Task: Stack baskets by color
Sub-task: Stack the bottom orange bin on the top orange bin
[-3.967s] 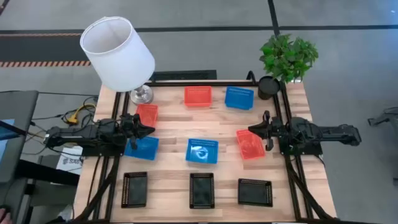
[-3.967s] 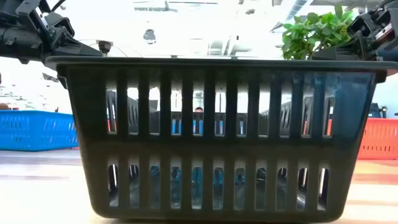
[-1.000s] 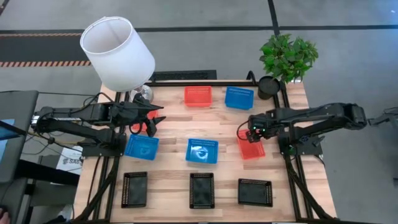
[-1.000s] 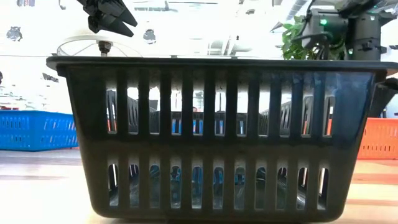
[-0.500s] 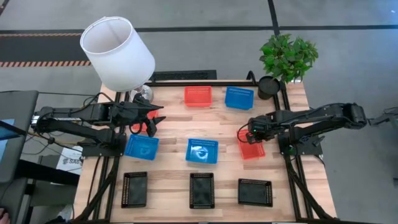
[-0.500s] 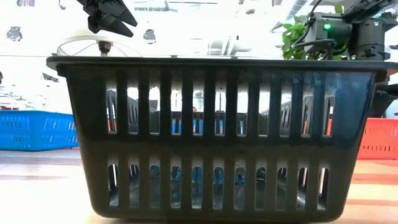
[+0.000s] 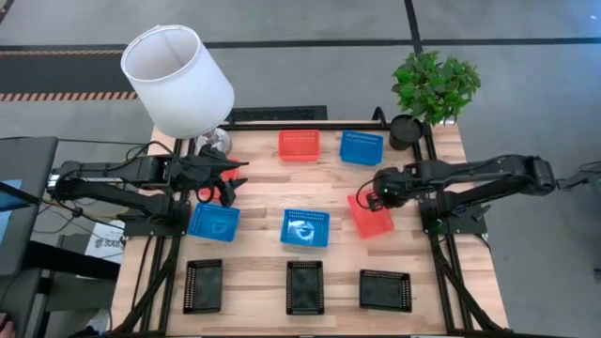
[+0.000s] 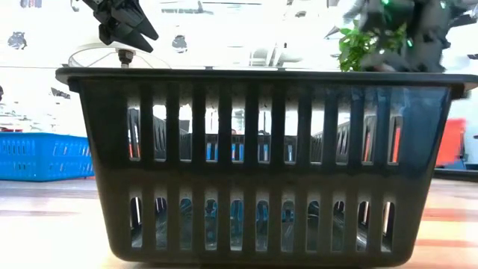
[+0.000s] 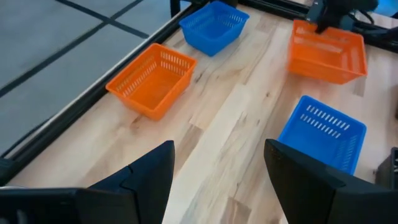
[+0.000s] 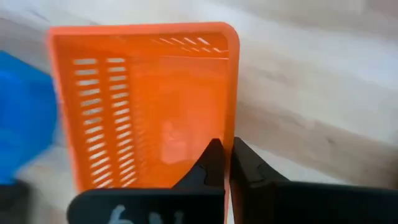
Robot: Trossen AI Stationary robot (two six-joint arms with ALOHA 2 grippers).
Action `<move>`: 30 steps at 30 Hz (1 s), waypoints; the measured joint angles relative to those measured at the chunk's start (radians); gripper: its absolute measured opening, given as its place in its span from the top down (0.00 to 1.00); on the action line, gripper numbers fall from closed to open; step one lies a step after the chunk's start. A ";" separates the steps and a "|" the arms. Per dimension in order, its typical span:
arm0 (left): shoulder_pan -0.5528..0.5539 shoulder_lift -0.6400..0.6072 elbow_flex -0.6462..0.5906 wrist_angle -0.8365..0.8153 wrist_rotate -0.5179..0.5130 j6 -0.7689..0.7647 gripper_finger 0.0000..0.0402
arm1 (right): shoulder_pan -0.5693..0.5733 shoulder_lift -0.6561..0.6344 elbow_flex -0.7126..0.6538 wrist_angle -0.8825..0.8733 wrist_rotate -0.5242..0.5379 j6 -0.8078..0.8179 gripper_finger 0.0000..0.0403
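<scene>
An orange basket (image 7: 367, 217) at the table's (image 7: 329, 188) right side is pinched by its rim in the right hand (image 10: 225, 163), the fingers pressed together on the wall. The left hand (image 9: 217, 163) is held spread above the table's left side, with a blue basket (image 7: 213, 222) near it.

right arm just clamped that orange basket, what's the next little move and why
Probably lift it and carry it toward the far orange basket. The right gripper is shut on the near orange basket rim, and that one sits empty.
</scene>
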 joint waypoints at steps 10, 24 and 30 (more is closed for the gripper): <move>0.000 0.000 0.000 0.001 0.009 -0.008 0.41 | -0.047 0.074 0.343 0.004 0.132 -0.330 0.99; 0.000 0.000 0.000 -0.030 0.044 -0.161 0.41 | -0.313 0.466 0.834 -0.006 0.004 -0.971 1.00; 0.000 0.006 0.000 -0.132 0.002 -0.273 0.41 | -0.382 0.651 1.004 -0.032 -0.017 -1.269 1.00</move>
